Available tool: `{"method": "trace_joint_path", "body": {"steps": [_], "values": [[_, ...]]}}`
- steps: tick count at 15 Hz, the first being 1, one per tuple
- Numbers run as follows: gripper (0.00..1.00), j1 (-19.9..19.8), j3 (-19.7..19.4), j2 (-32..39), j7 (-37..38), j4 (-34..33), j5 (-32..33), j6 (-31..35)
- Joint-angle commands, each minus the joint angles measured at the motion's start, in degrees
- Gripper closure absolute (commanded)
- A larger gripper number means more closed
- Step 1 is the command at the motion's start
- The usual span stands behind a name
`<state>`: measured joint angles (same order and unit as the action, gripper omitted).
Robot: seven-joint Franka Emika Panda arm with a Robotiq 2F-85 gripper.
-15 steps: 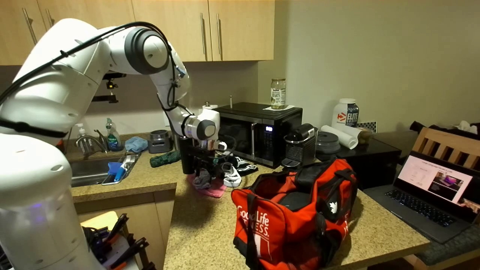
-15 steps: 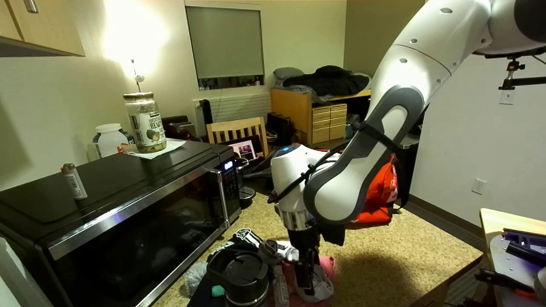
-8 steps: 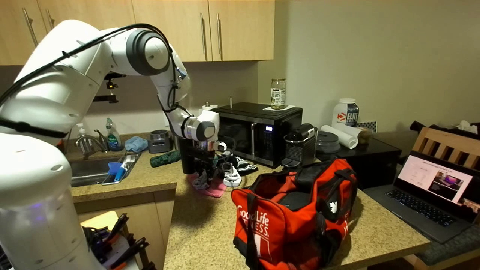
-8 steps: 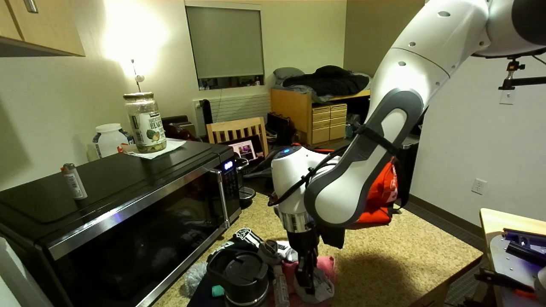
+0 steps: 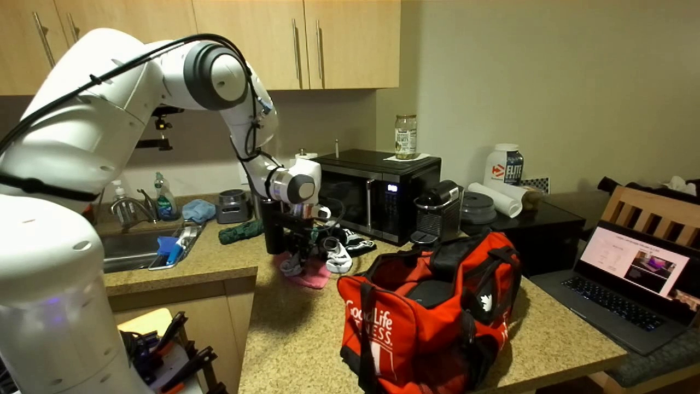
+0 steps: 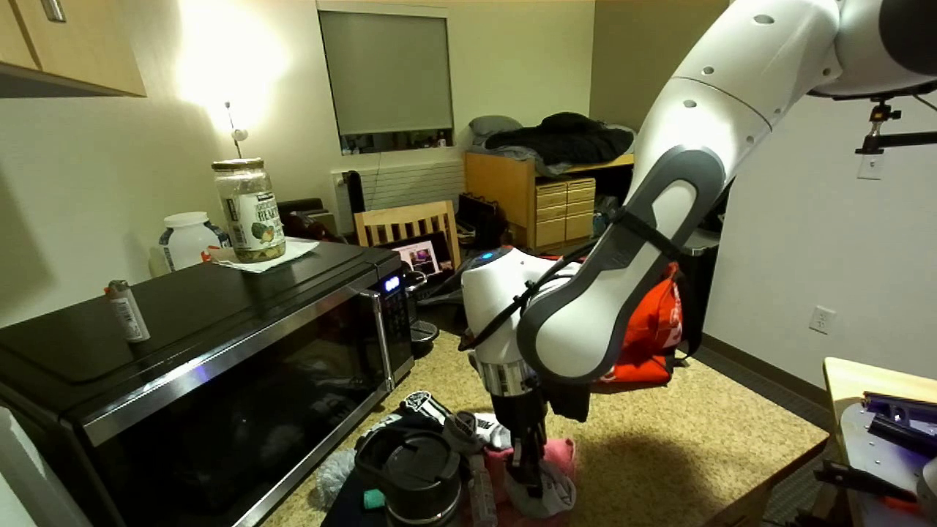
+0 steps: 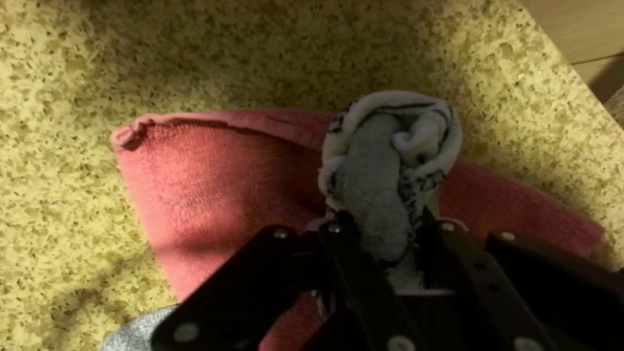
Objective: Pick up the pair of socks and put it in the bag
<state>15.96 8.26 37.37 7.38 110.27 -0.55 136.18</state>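
The pair of socks (image 7: 373, 180), a rolled grey-and-white bundle with dark patterning, lies on a pink cloth (image 7: 204, 185) in the wrist view. My gripper (image 7: 387, 225) is shut on it, a finger pressing from either side, and the bundle bulges out past the fingertips. In an exterior view the gripper (image 6: 528, 487) points straight down into the socks (image 6: 560, 492), which rest at counter height. The red bag (image 5: 432, 323) stands open at the top on the counter, right of the arm in an exterior view. The finger pads are hidden against the fabric.
A white sock (image 5: 339, 258) and dark clothing lie beside the gripper, near the microwave (image 5: 350, 189). Close by stands a black lidded mug (image 6: 421, 476). A coffee machine (image 5: 437, 210) sits behind the bag. The counter edge (image 7: 575, 73) runs near the socks.
My gripper's jaws have come together on the pair of socks, squeezing the bundle between them. The arm has hardly moved, and the bag stays where it was.
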Motion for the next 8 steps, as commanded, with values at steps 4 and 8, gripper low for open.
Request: {"method": "trace_joint_path", "body": {"steps": [4, 8], "values": [[0.9, -3.55, -0.25, -1.74, -1.92, -5.45, -0.99, -11.69], [0.9, -4.86, -1.42, -1.78, -1.47, -10.37, -0.5, -17.45]]}}
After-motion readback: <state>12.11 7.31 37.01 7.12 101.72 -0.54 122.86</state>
